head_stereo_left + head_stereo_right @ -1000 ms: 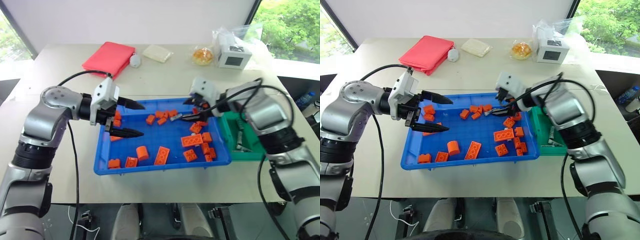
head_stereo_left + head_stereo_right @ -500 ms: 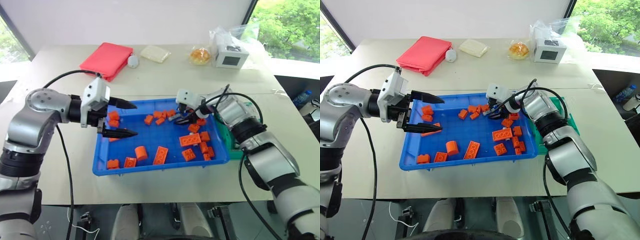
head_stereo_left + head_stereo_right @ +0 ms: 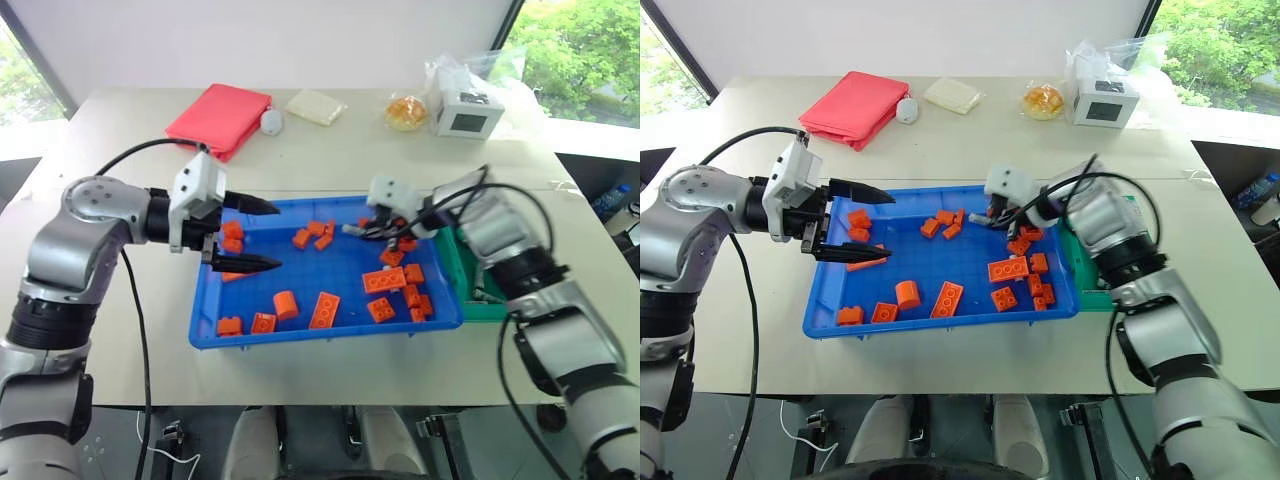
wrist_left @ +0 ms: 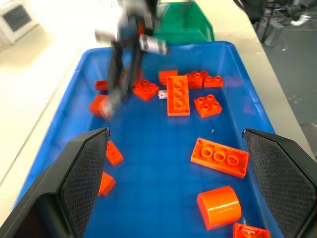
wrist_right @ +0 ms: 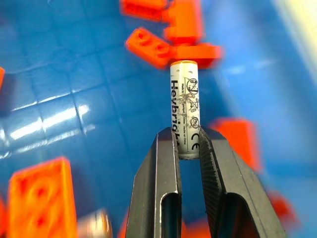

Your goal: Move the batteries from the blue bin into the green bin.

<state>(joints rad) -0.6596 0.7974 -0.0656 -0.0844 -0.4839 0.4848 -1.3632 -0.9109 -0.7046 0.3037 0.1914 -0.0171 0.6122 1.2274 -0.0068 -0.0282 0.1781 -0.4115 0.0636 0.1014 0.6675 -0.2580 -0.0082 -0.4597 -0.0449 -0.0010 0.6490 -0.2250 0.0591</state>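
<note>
The blue bin (image 3: 320, 340) lies in the middle of the table with several orange bricks (image 3: 324, 311) in it. My right gripper (image 5: 189, 139) is shut on a white battery (image 5: 185, 109), which sticks out past the fingertips. It hangs just above the bin's far right part (image 3: 365, 228), near a cluster of bricks. The green bin (image 3: 492, 308) stands against the blue bin's right side, partly hidden by my right arm. My left gripper (image 3: 285, 238) is open over the blue bin's left end with nothing between its fingers (image 4: 84, 168).
At the back of the table lie a red cloth (image 3: 218, 118), a white mouse (image 3: 270, 122), a white packet (image 3: 315, 107), a bagged bun (image 3: 405, 112) and a white box (image 3: 465, 115). The table's front edge runs a short way in front of the blue bin's near rim.
My right gripper has shut on a battery among the bricks at the bin's far right and moved down slightly. The left gripper has stayed in place, open.
</note>
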